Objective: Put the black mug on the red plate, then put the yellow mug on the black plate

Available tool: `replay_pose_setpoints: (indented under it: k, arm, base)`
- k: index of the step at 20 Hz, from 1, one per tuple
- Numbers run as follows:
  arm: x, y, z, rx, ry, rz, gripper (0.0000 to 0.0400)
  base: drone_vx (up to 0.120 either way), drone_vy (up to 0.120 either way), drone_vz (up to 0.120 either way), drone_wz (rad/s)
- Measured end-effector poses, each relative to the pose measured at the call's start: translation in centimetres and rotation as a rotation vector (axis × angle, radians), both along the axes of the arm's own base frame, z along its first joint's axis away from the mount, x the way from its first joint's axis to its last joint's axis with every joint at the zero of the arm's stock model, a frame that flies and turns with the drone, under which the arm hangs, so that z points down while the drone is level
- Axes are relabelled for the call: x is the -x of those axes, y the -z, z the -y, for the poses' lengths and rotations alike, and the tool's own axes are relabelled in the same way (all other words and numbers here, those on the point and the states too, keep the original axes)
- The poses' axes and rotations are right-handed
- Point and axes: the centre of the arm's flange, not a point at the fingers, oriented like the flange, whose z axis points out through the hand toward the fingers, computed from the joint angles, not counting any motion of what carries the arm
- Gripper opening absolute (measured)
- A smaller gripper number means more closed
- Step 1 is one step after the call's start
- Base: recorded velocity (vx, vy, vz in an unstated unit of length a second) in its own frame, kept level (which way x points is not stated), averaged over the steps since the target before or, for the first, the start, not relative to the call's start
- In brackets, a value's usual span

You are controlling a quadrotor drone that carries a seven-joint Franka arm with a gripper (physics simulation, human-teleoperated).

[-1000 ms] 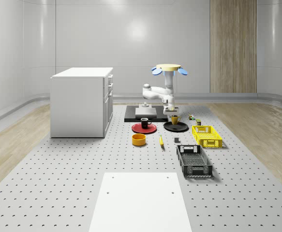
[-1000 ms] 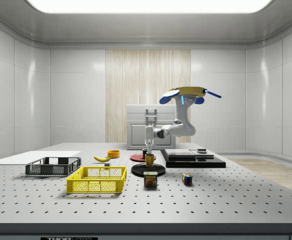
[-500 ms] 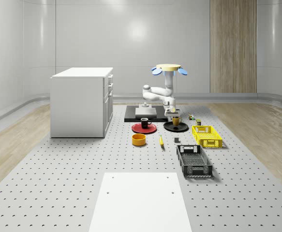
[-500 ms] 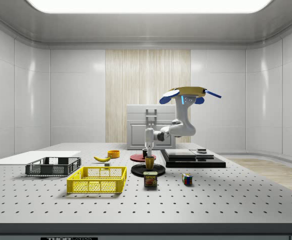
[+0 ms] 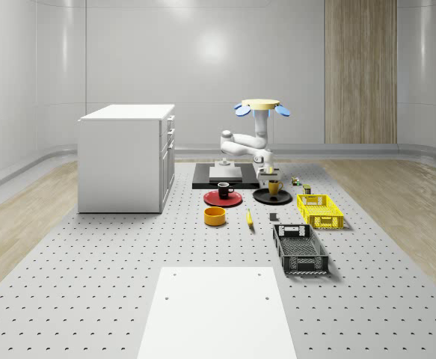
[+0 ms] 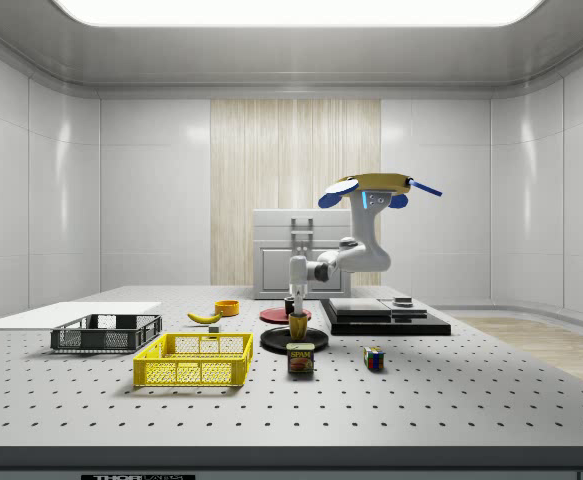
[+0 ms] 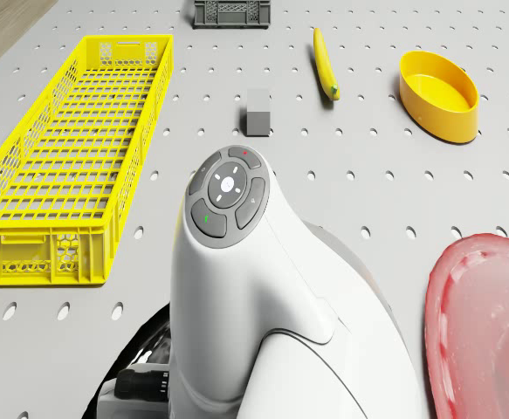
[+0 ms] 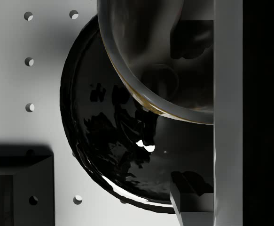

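while the drone (image 5: 260,105) hovers near the black plate (image 5: 271,197), the gripper (image 6: 296,312) is open at the yellow mug (image 5: 274,187) standing on the black plate.

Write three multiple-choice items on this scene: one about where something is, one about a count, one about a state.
1. Where is the black mug?
A. on the red plate
B. in the yellow crate
C. on top of the cabinet

2. How many crates lie on the table?
A. one
B. two
C. four

3. How does the yellow mug stand?
A. tipped on its side beside the bowl
B. upside down in a crate
C. upright on the black plate

Answers:
1. A: in the whole-scene view the black mug sits on the red plate.
2. B: there is a yellow crate and a black crate, no others.
3. C: both the whole-scene and side views show it upright on the black plate, with the gripper just above it and the drone hovering near the plates.
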Motion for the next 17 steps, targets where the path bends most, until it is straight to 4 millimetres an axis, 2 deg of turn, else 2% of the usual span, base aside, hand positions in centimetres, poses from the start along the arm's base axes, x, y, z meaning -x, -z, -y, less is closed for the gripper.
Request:
replay_pose_setpoints:
  k: [4, 11, 17]
  arm:
    - [-0.1, 1.6, -0.2, 0.003, 0.010, -0.003, 0.0387]
    - [-0.1, 4.8, -0.4, 0.005, 0.018, -0.006, 0.0398]
    - [-0.1, 6.0, -0.4, 0.006, 0.020, -0.006, 0.0399]
  base:
    - [0.000, 0.000, 0.000, 0.000]
    - [0.000, 0.000, 0.000, 0.000]
    - [0.000, 0.000, 0.000, 0.000]
